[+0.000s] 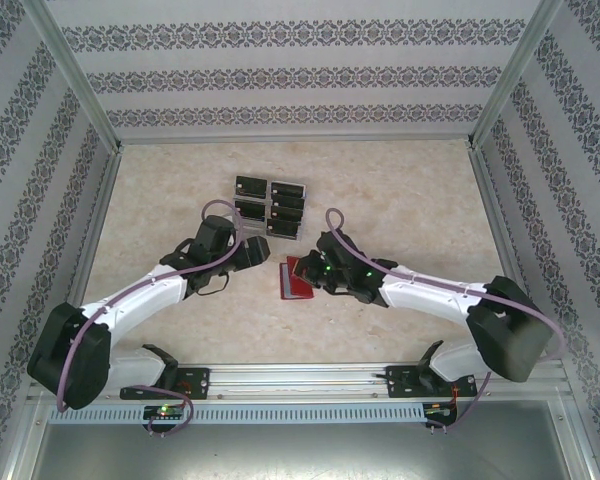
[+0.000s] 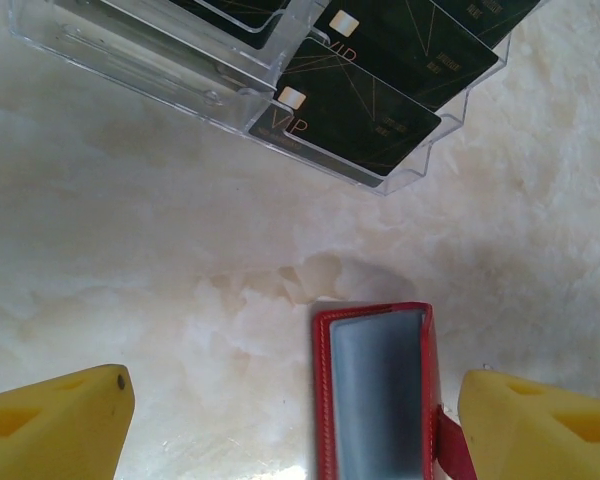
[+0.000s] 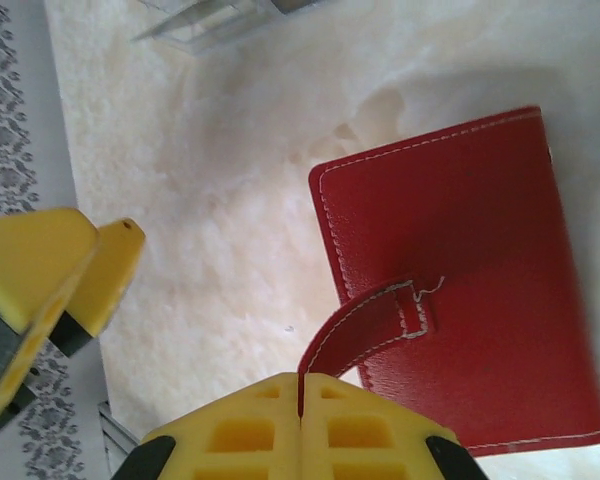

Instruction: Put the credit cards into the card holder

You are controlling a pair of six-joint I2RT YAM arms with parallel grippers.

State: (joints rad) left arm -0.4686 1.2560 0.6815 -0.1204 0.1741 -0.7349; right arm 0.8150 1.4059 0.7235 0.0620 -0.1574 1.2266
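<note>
Several credit cards [image 2: 350,110] sit in the clear tray [image 2: 180,70]; the card holder [image 3: 460,260] lies near it on the worktop [image 2: 130,250]. Our right gripper [image 3: 300,385] clamps its jaws on the snap tab [image 3: 370,325], while the left gripper [image 2: 295,400] keeps its jaws apart; next we should finish opening the holder's cover and let go of the tab.

Clear plastic tray [image 2: 160,75]: upper centre of the top view, resting on the table. Tabletop [image 1: 400,190]: cream, marbled. Patterned wall panels [image 1: 300,75]: left, back, right. Aluminium rail [image 1: 310,385]: along the bottom edge.
</note>
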